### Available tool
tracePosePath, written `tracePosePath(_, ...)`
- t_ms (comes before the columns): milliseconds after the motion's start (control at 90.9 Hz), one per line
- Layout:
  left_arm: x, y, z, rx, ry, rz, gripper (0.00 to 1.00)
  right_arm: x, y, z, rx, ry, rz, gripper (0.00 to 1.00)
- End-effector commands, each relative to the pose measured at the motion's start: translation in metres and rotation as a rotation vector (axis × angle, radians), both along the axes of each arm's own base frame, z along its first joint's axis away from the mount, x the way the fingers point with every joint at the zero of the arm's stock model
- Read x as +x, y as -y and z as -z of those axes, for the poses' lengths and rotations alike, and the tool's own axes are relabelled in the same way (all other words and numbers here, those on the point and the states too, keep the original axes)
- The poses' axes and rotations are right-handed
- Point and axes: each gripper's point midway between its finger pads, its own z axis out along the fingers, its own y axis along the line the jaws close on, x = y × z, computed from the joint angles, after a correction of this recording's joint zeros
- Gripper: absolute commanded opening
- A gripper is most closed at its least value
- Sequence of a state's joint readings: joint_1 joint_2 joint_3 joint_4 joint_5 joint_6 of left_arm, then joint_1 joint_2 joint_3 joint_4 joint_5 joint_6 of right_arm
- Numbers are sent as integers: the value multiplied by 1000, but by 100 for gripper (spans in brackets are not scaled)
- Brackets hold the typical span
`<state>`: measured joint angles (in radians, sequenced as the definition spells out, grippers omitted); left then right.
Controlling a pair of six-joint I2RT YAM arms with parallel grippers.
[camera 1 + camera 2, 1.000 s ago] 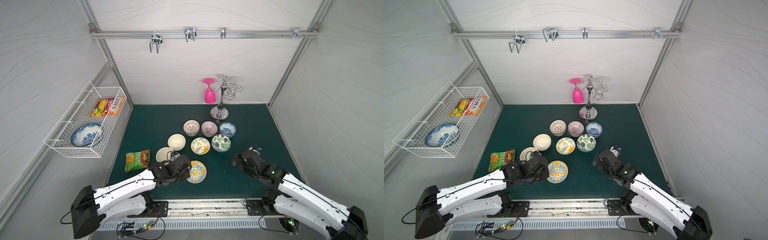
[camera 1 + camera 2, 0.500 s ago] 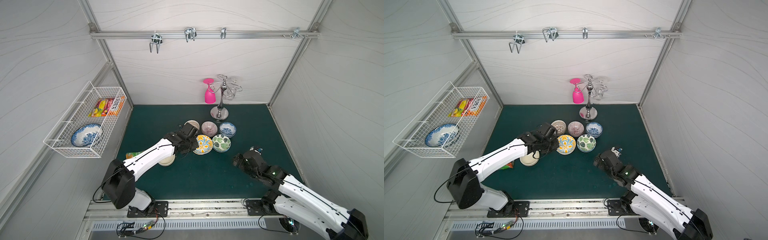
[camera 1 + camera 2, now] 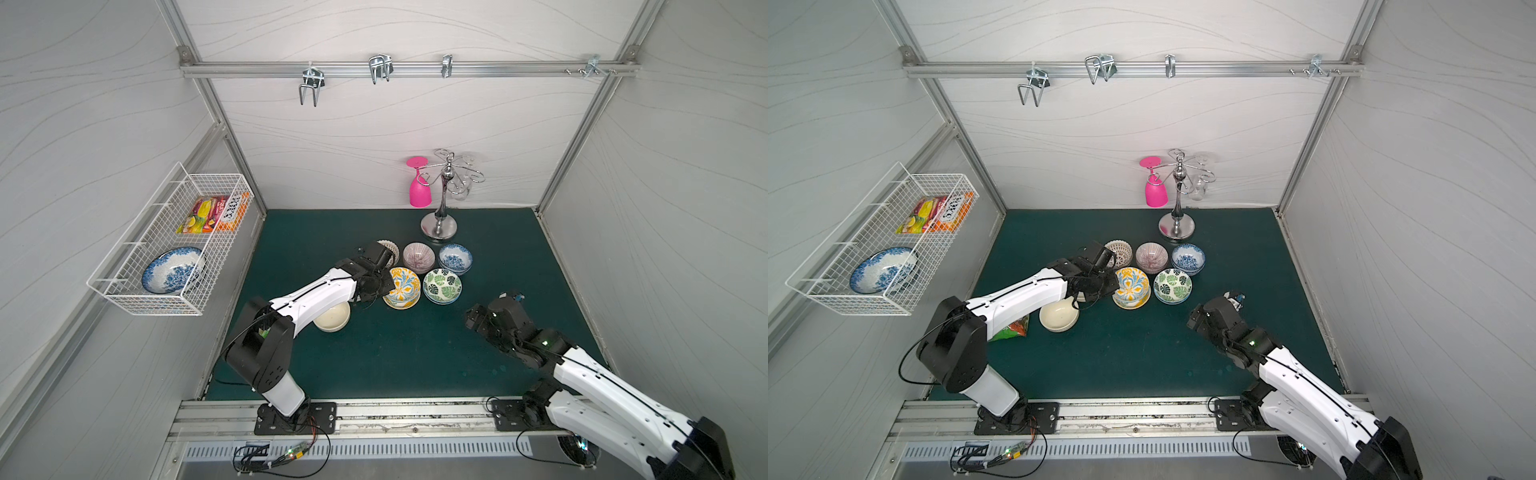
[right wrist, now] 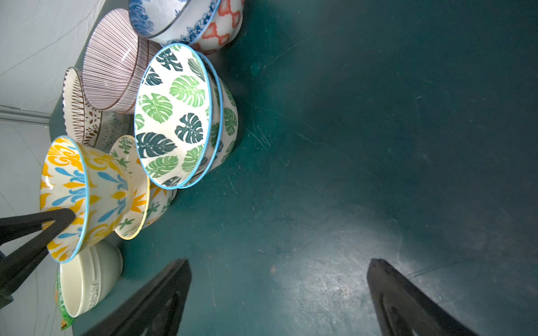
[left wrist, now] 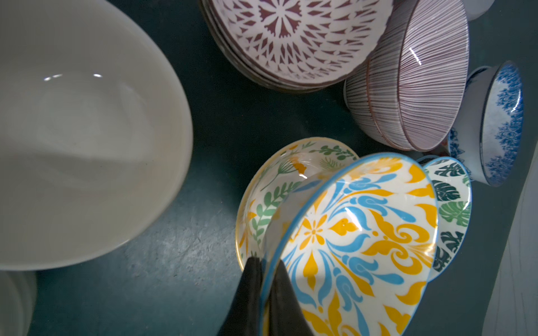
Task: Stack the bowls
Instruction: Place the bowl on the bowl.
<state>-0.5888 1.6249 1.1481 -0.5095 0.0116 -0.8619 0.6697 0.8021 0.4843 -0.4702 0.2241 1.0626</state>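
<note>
Green worktop (image 3: 395,357) takes up the lower middle of both top views. The left pincer (image 3: 385,286) grips the yellow-blue floral bowl (image 3: 406,286) at its near rim.

Left wrist: fingers (image 5: 251,291) clamp that rim, with the bowl tilted over the sprig-patterned bowl (image 5: 270,189). Level and centre it before letting go.

Right wrist: the right pincer (image 4: 281,261) is wide and empty, with bare worktop ahead. The leaf bowl (image 4: 174,113) crowds the drop.
</note>
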Motion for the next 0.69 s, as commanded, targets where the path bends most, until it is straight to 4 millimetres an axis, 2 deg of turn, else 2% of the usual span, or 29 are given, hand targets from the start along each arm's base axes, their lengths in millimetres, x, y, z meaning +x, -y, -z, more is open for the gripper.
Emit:
tracePosePath(0,27,15,-18,-53,103,9,0,1,-2,1,8,1,-20,99)
tracePosePath(231,28,12,4,-23,65,-10,0,2,-2,3,18,-3,-17,99)
tracePosePath(682,31,11,22,2,53,-25,0,3,-2,7,34,-18,-26,99)
